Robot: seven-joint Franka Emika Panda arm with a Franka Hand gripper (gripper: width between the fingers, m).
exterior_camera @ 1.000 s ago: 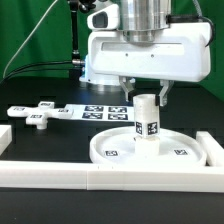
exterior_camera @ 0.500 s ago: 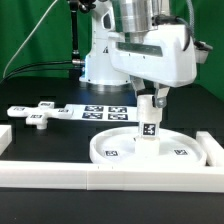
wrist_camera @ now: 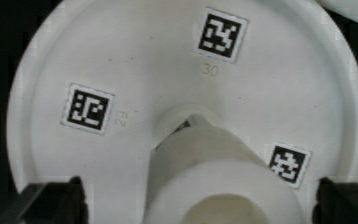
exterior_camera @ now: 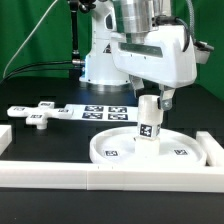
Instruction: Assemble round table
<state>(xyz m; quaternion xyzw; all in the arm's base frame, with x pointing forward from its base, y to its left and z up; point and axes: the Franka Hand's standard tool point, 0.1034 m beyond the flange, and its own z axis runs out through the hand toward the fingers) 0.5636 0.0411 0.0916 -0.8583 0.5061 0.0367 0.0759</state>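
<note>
exterior view: black table (exterior_camera: 40, 140), green backdrop (exterior_camera: 30, 40); gripper (exterior_camera: 151, 101) spread wide around the leg (exterior_camera: 148, 126).

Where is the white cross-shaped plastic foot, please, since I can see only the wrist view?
Observer: The white cross-shaped plastic foot lies flat on the black table, toward the exterior view's left, apart from the large white rimmed disc.
Operator: Thank you. What lies next to the foot?
Observer: The marker board, on the foot's side toward the exterior view's right, farther from the camera than the disc.
</note>
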